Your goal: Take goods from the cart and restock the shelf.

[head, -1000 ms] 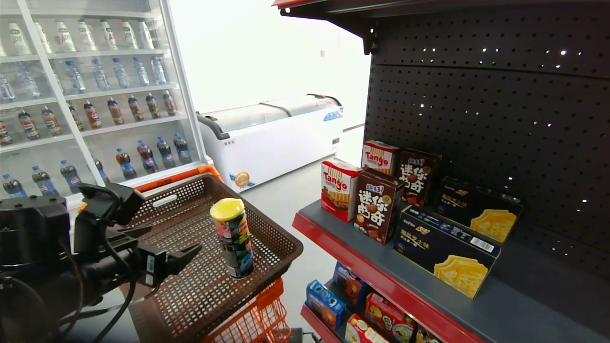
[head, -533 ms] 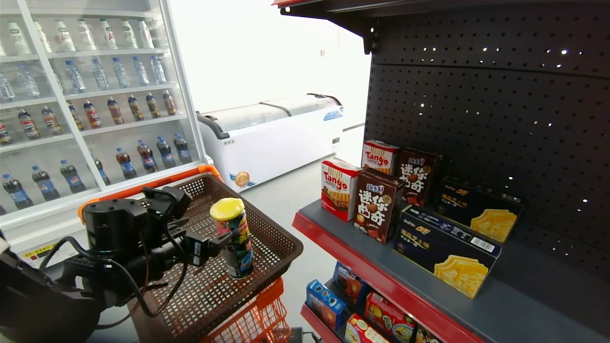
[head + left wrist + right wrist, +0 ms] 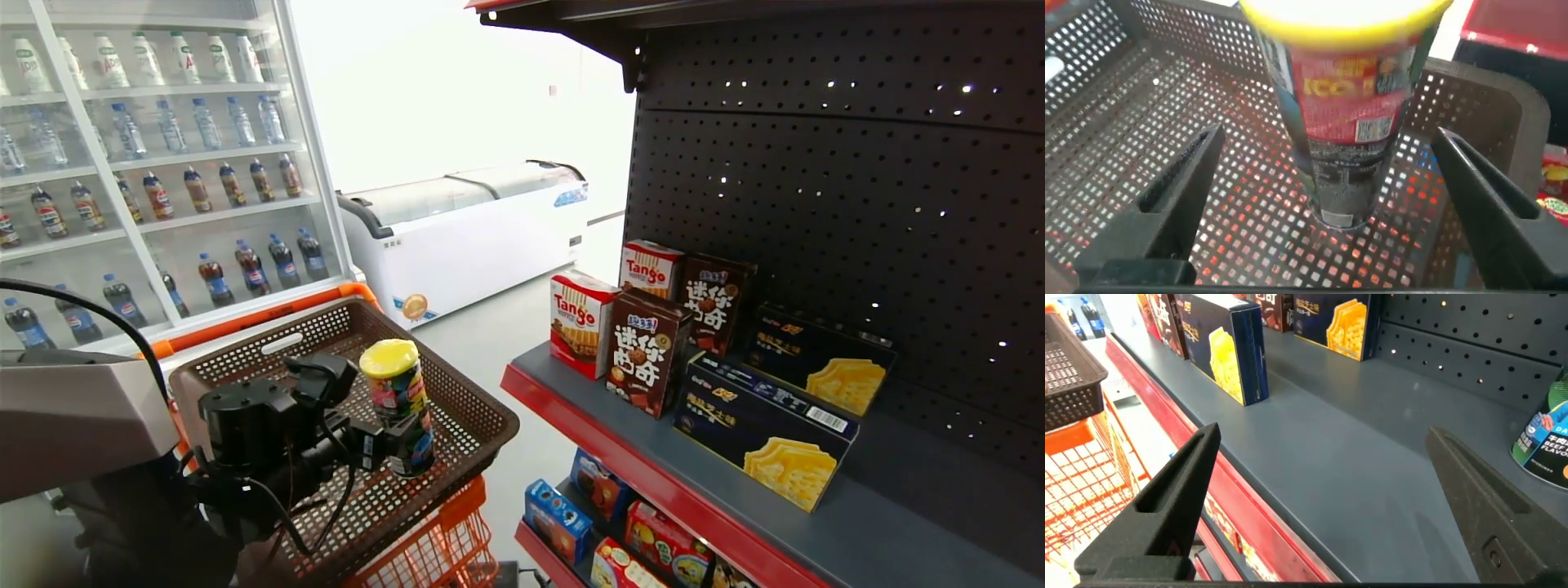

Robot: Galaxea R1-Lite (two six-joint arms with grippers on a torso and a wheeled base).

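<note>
1. Left wrist view: your left gripper [image 3: 1327, 135] stands spread wide, one finger on each side of the snack canister [image 3: 1346, 82], with neither pad touching it yet.
2. Head view: the canister stands upright on the mesh floor of the brown basket [image 3: 461, 388] atop the orange cart [image 3: 441, 547], toward the side facing the shelf [image 3: 898, 523].
3. It is likely a light, stiff cardboard tube with a glossy, slippery wrap. Squeeze moderately, since hard pressure could dent it.
4. Take hold at mid-body, below the yellow lid [image 3: 389, 358], which might pop off if gripped.
5. Right wrist view: your right gripper [image 3: 1323, 431] hangs open above bare shelf, holding nothing.
</note>
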